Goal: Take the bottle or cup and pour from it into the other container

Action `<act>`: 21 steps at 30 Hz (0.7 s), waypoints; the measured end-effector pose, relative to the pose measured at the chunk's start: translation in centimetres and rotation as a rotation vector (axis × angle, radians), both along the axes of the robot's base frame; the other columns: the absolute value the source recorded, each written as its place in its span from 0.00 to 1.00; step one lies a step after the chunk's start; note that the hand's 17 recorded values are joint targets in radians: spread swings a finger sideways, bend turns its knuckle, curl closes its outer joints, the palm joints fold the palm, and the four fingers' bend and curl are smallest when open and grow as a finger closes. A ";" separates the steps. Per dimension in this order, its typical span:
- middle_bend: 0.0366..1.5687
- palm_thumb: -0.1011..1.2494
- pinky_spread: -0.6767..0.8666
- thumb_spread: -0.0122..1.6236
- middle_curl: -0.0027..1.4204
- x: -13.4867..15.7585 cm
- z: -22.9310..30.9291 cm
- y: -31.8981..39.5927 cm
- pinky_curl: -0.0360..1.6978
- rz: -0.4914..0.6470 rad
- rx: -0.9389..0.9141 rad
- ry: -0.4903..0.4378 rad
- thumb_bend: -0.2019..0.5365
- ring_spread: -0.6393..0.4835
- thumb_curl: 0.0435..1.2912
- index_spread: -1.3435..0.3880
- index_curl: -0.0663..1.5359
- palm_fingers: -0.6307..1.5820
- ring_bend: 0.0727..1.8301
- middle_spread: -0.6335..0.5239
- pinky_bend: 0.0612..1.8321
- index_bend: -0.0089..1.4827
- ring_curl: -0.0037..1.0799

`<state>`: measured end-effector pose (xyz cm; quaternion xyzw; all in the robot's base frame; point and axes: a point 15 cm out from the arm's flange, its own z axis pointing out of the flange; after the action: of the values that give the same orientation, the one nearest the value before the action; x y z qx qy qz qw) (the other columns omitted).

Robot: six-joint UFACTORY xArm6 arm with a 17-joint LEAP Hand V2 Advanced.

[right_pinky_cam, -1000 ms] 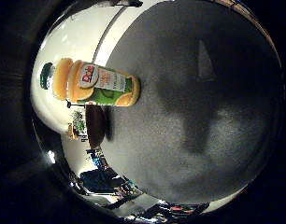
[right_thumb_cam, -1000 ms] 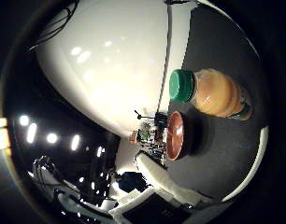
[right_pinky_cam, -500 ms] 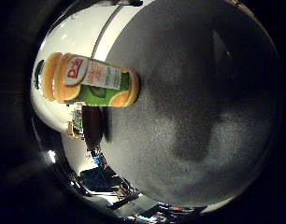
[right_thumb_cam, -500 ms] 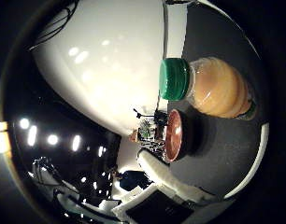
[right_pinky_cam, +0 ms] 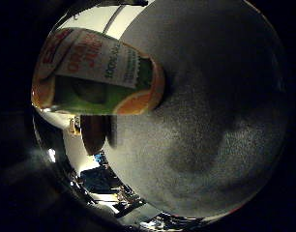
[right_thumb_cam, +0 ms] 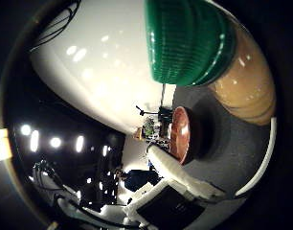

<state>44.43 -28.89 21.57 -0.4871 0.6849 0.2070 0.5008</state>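
An orange juice bottle (right_pinky_cam: 95,72) with a green and white label stands on a grey table (right_pinky_cam: 221,116) and fills much of the right little finger side palm view, so it is close to the palm. Its green cap (right_thumb_cam: 185,38) and orange body loom large in the right thumb side palm view. A brown bowl-like cup (right_thumb_cam: 182,134) stands on the table just beside the bottle. My hand is level with the bottle's side, with the palm facing it.
A large white surface (right_thumb_cam: 99,67) rises behind the table's far edge. Beyond it lies a dark room with ceiling lights (right_thumb_cam: 27,129) and clutter. The grey tabletop stretches wide on the side of the bottle away from the cup.
The bottle has grown much larger in both views, and the cup slightly larger: the palm has moved close to the bottle. Bottle and cup stand where they were.
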 end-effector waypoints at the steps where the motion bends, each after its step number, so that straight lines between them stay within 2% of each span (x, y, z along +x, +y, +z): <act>1: 0.17 0.49 0.70 0.61 0.24 0.0 -0.1 0.1 0.04 0.002 0.001 0.002 0.25 0.71 0.22 0.65 0.22 0.36 0.22 0.59 0.36 0.12 0.23; 5: 0.18 0.59 0.69 0.62 0.25 0.5 -0.1 0.7 0.02 0.018 -0.001 -0.006 0.27 0.67 0.24 0.66 0.23 0.43 0.27 0.55 0.35 0.13 0.24; 8: 0.24 0.64 0.63 0.62 0.27 0.5 -0.1 0.8 0.02 0.021 -0.002 -0.010 0.26 0.58 0.27 0.65 0.23 0.52 0.35 0.51 0.35 0.12 0.26; 11: 0.30 0.68 0.48 0.61 0.30 0.4 -0.3 0.8 0.02 0.025 -0.003 -0.001 0.25 0.49 0.30 0.64 0.23 0.65 0.47 0.47 0.44 0.12 0.32; 13: 0.35 0.70 0.37 0.60 0.33 0.4 -0.3 0.9 0.03 0.026 -0.002 0.006 0.25 0.46 0.31 0.63 0.24 0.75 0.51 0.45 0.52 0.13 0.35; 14: 0.37 0.71 0.30 0.58 0.35 0.3 -0.4 0.9 0.04 0.027 -0.002 0.007 0.25 0.44 0.32 0.62 0.25 0.77 0.52 0.44 0.56 0.14 0.37; 17: 0.47 0.73 0.22 0.54 0.41 0.4 -0.3 1.3 0.08 0.038 0.003 0.010 0.24 0.42 0.35 0.60 0.33 0.83 0.55 0.44 0.62 0.27 0.42; 21: 0.57 0.77 0.22 0.50 0.47 0.8 -0.3 2.3 0.15 0.063 0.009 0.009 0.24 0.41 0.39 0.62 0.43 0.83 0.61 0.44 0.71 0.48 0.48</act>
<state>45.25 -26.56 21.29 -0.5052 0.6706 0.2280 0.4930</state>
